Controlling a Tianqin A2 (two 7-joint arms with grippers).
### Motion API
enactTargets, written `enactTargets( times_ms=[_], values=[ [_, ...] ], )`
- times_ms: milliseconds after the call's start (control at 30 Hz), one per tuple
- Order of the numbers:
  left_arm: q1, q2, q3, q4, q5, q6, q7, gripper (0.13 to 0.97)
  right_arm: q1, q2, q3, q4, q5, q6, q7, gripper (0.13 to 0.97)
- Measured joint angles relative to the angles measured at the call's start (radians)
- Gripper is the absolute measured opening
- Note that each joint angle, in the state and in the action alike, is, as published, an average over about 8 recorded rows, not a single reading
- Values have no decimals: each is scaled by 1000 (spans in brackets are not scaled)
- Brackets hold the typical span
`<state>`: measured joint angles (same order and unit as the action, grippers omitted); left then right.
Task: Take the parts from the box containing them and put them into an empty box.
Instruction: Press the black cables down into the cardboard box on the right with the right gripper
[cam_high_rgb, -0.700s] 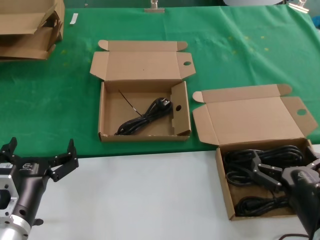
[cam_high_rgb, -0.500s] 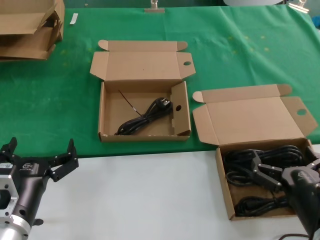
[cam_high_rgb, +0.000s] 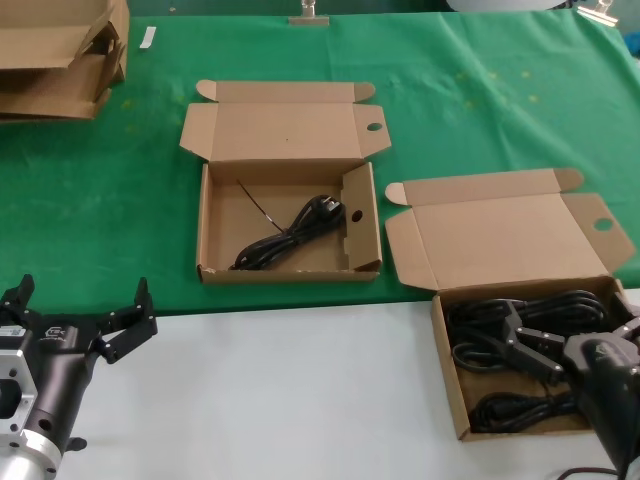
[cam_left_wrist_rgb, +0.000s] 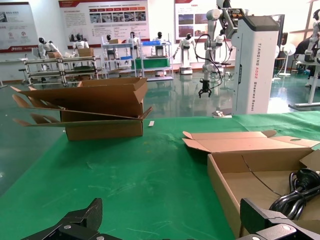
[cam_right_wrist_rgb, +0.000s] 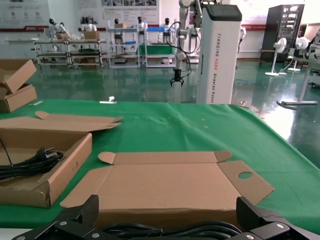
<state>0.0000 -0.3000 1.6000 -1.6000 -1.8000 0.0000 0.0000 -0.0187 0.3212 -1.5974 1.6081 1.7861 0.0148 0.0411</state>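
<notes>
The box containing the parts (cam_high_rgb: 447, 372) sits open at the right front, its lid (cam_right_wrist_rgb: 170, 182) folded back. Several black looped cables (cam_high_rgb: 560, 310) lie inside it, and these cables (cam_right_wrist_rgb: 170, 231) also show in the right wrist view. My right gripper (cam_high_rgb: 572, 325) hangs open just above them, and nothing lies between the fingers of the right gripper (cam_right_wrist_rgb: 167, 212). The box with the partition wall (cam_high_rgb: 290, 180) stands open at the centre and holds one cable (cam_high_rgb: 290, 235). My left gripper (cam_high_rgb: 80, 295) waits open at the front left, the left gripper (cam_left_wrist_rgb: 172, 220) holding nothing.
A stack of open cardboard (cam_high_rgb: 60, 55) boxes stands at the far left corner, and the stack (cam_left_wrist_rgb: 95, 110) also shows in the left wrist view. Green cloth (cam_high_rgb: 480, 90) covers the back of the table, and a white surface (cam_high_rgb: 280, 390) covers the front.
</notes>
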Motion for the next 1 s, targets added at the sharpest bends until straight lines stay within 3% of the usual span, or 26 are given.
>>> enactTargets(
  times_ms=[467,1000],
  values=[
    [0,0,0,0,0,0,0,966,0,25,14,-4,-9,-50,-22,966],
    [0,0,0,0,0,0,0,966,90,204,-32,-77,-92,-164,-92,966]
  ],
)
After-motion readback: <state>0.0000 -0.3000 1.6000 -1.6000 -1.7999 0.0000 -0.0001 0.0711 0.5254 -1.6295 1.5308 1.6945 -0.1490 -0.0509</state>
